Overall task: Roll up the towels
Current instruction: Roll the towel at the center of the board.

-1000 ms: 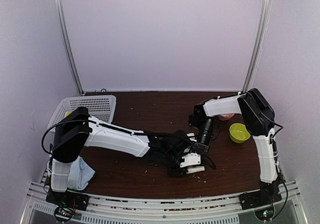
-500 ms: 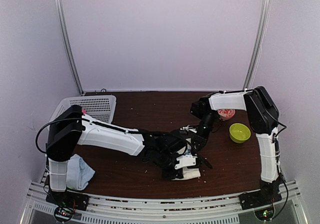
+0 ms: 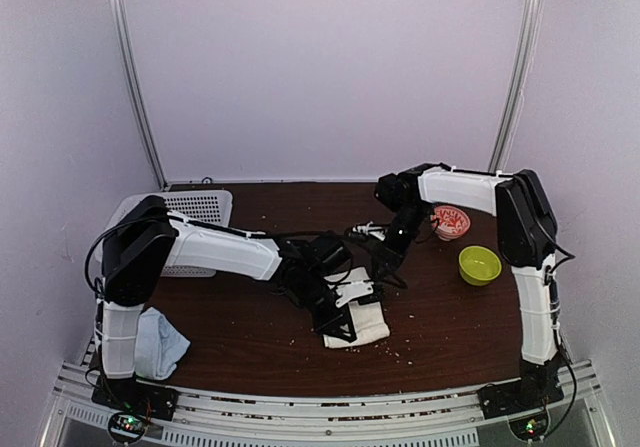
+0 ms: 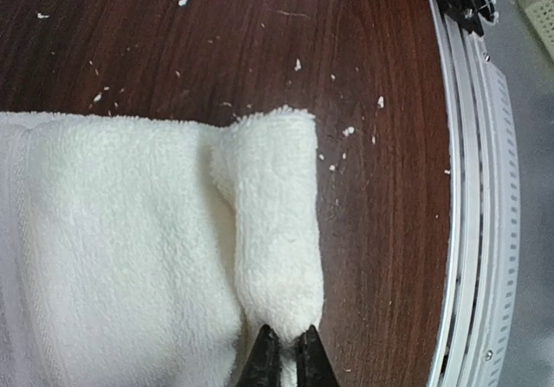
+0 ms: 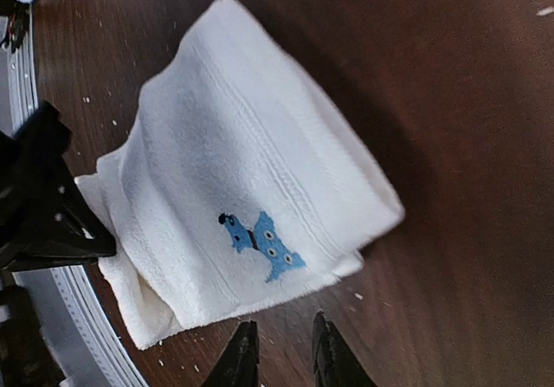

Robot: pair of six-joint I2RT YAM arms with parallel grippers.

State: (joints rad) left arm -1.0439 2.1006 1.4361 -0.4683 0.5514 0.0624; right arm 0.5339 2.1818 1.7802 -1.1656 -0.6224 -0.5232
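Note:
The cream-white towel (image 3: 368, 319) lies folded on the dark table (image 3: 250, 342) near the middle, with one end curled into a short roll (image 4: 275, 222). My left gripper (image 4: 286, 352) is shut on the near tip of that roll. A blue stitched figure (image 5: 260, 241) marks the towel's top face. My right gripper (image 5: 281, 357) hovers just off the towel's edge, open, with only bare table between its fingers (image 5: 243, 354). The pale blue towel (image 3: 160, 343) lies crumpled at the front left beside the left arm's base.
A white perforated basket (image 3: 195, 210) sits at the back left. A green bowl (image 3: 479, 264) and a small red-and-white dish (image 3: 452, 222) stand at the right, beside my right arm. The metal rail (image 4: 472, 231) runs along the table's front edge, close to the roll.
My right gripper has let go of the white towel, opened and drawn back toward the far side. My left gripper has dragged the towel slightly left.

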